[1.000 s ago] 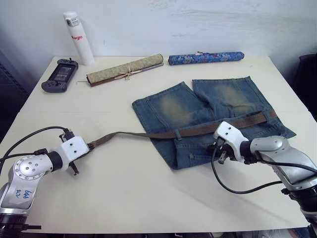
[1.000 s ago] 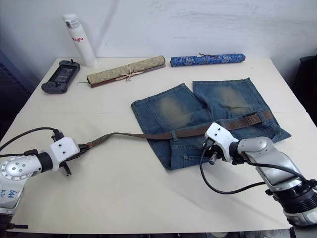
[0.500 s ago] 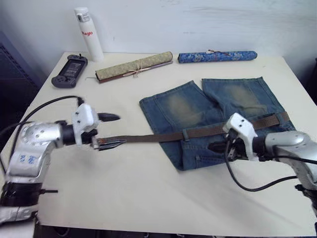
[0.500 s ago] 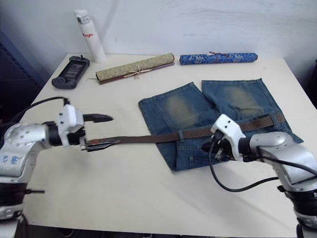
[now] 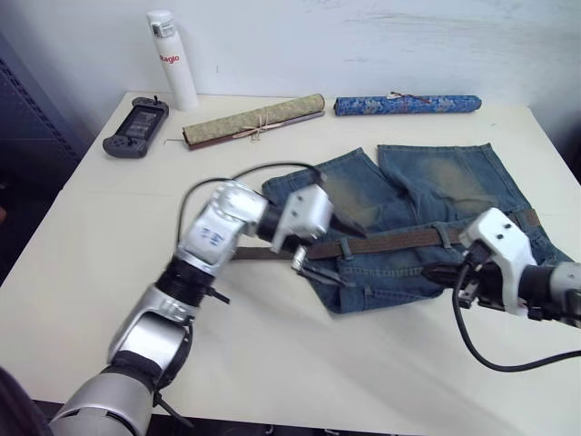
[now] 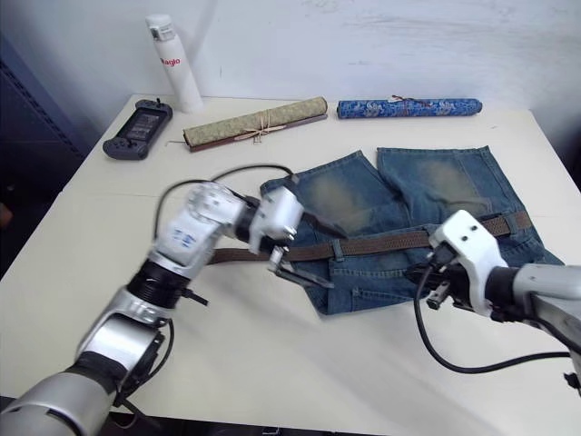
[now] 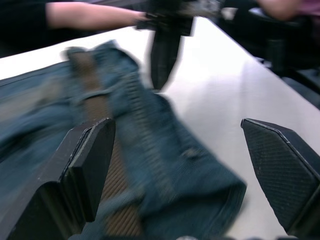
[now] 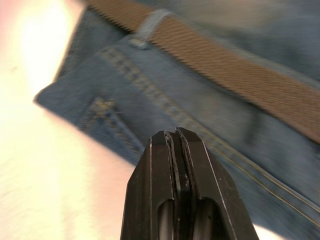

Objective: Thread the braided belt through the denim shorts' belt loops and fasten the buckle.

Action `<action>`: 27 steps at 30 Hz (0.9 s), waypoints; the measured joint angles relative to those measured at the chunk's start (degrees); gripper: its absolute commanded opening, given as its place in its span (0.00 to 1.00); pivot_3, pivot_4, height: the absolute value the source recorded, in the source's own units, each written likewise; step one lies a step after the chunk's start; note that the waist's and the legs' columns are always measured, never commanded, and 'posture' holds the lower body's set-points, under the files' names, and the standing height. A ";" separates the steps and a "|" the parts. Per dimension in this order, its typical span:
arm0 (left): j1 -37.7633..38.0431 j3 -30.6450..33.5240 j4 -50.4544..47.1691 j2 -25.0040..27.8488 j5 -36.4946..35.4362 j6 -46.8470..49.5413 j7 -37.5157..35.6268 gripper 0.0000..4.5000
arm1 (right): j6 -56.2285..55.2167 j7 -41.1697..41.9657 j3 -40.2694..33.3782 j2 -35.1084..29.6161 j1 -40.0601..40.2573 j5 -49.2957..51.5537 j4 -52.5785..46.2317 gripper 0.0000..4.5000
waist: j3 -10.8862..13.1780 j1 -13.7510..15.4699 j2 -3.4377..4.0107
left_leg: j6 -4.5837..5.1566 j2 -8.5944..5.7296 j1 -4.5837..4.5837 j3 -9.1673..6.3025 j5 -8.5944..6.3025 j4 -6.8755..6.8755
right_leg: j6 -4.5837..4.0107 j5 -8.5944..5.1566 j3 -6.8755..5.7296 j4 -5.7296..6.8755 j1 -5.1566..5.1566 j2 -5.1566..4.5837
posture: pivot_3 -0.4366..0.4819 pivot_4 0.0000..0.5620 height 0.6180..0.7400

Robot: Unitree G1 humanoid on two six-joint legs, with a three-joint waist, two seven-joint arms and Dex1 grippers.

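The denim shorts (image 5: 454, 182) lie flat on the white table (image 5: 272, 363), legs pointing away. The braided belt (image 5: 399, 240) runs across the waistband under three belt loops (image 5: 347, 247), and its left end trails onto the table. I cannot make out the buckle at the belt's far right end. My left gripper (image 5: 349, 258) is open at the shorts' left edge, its fingers (image 7: 85, 170) straddling belt and waistband without gripping. My right gripper (image 5: 438, 274) is shut and empty, just in front of the waistband over the denim (image 8: 165, 90).
Along the back of the table stand a white bottle (image 5: 172, 59), a dark game controller (image 5: 136, 115), a tan rolled mat (image 5: 254, 120) and a blue patterned roll (image 5: 408, 104). Bare table lies to the front and left of the shorts.
My left gripper opened, let go of the belt's left end and swung right to the shorts' left edge. The right gripper stayed shut by the waistband. The camera view also shifted.
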 measured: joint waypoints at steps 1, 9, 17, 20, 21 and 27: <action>0.04 -1.24 1.16 -0.84 1.62 -1.48 -0.06 0.99 | 0.99 -0.42 -1.55 0.07 1.55 0.35 -1.15 0.00 | 0.00 0.06 0.00 | -0.01 0.01 0.02 0.00 0.00 0.00 | 0.00 0.00 0.00 0.00 0.00 0.00 | 0.48 0.27 0.56; -0.61 -8.80 12.93 -8.16 14.06 -11.16 5.96 0.90 | 9.18 -0.86 -17.47 1.28 10.97 2.06 -7.31 0.00 | -0.01 0.65 0.03 | 0.16 0.01 -0.05 -0.11 -0.06 -0.01 | 0.15 0.08 -0.01 -0.30 0.10 -0.03 | 0.48 0.27 0.56; -0.68 -9.97 17.61 -8.62 18.49 -14.43 7.06 0.52 | 11.73 -1.29 -22.30 0.99 10.51 3.30 -7.59 0.00 | -0.01 0.35 0.03 | 0.20 0.01 -0.03 -0.12 -0.08 -0.01 | 0.15 0.08 0.00 -0.30 0.09 -0.04 | 0.48 0.27 0.56; -1.21 -7.22 17.62 -6.33 16.43 -11.55 4.10 0.36 | 10.94 -2.56 -20.53 0.66 8.50 3.36 -7.52 0.00 | -0.01 0.00 0.03 | 0.20 0.03 -0.04 -0.13 -0.07 -0.03 | 0.14 0.08 -0.01 -0.31 0.07 -0.03 | 0.48 0.27 0.56; -1.26 -6.75 17.61 -5.99 16.01 -10.94 3.68 0.33 | 10.86 -2.62 -20.04 0.66 8.28 3.37 -7.51 0.00 | -0.01 -0.10 0.03 | 0.20 0.03 -0.04 -0.13 -0.07 -0.03 | 0.14 0.08 -0.01 -0.30 0.07 -0.03 | 0.48 0.27 0.56; -1.20 -0.52 15.60 3.08 12.61 -6.62 -0.45 0.06 | 8.41 -4.12 -13.46 0.09 5.53 3.84 -6.78 0.00 | 0.01 -1.22 0.04 | 0.18 0.02 -0.06 -0.14 -0.06 -0.03 | 0.13 0.07 -0.03 -0.31 0.05 -0.03 | 0.48 0.27 0.56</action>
